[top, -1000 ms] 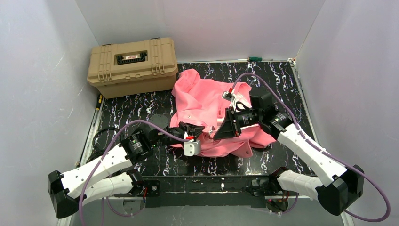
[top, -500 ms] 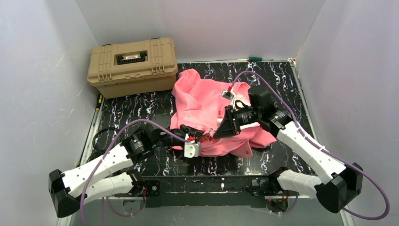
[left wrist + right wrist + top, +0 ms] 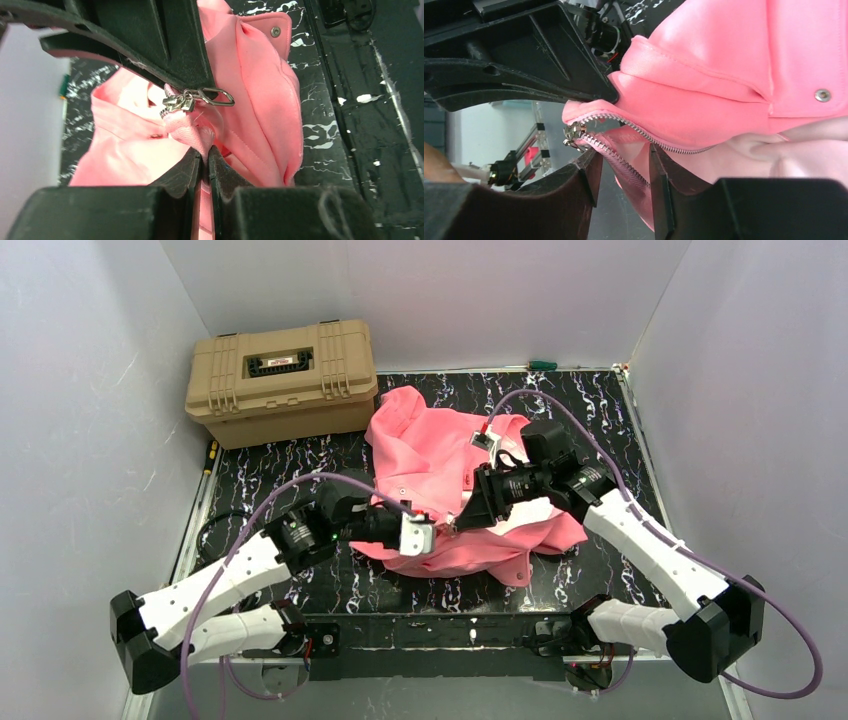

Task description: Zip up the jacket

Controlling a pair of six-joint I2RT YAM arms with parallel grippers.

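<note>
Table [image 3: 300, 455] is carrying the jacket [image 3: 430, 455], which is lying crumpled at centre, right of the tan case [image 3: 283, 380] and reaching toward the near edge. Both arms are meeting at the jacket's near-centre hem. The left gripper [image 3: 205, 152] is pinching jacket fabric tight, just below the zipper bottom, acting as the anchor. The right gripper [image 3: 624, 155] is standing with jaws apart, straddling one side of the zipper [image 3: 639, 131] and gripping nothing. The two rows of teeth are running away from the slider [image 3: 176, 103], unjoined, so zipping is barely begun. The pull tab [image 3: 216, 95] is sticking out sideways, right at the right fingertips. Right arm is nearest; likely it needs the tab, then a pull along the teeth, away from the left pinch.
</note>
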